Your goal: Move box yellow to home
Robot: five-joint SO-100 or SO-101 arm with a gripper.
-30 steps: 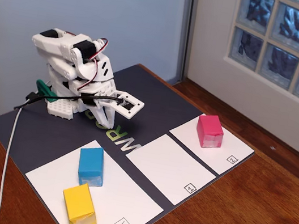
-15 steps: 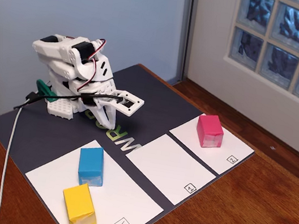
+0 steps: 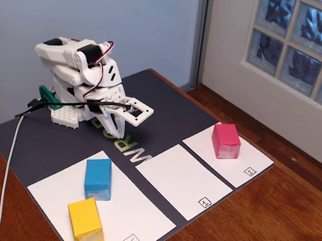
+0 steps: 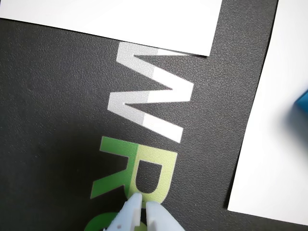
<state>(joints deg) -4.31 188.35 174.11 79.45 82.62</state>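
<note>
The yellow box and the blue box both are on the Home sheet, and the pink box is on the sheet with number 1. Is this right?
Not quite. In the fixed view, the pink box sits on the sheet marked 2; sheet 1 is bare. The yellow box and blue box are indeed on the Home sheet.

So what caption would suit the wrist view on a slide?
Closed hand hovering over the dark mat's printed letters, white sheets at the edges.
</note>
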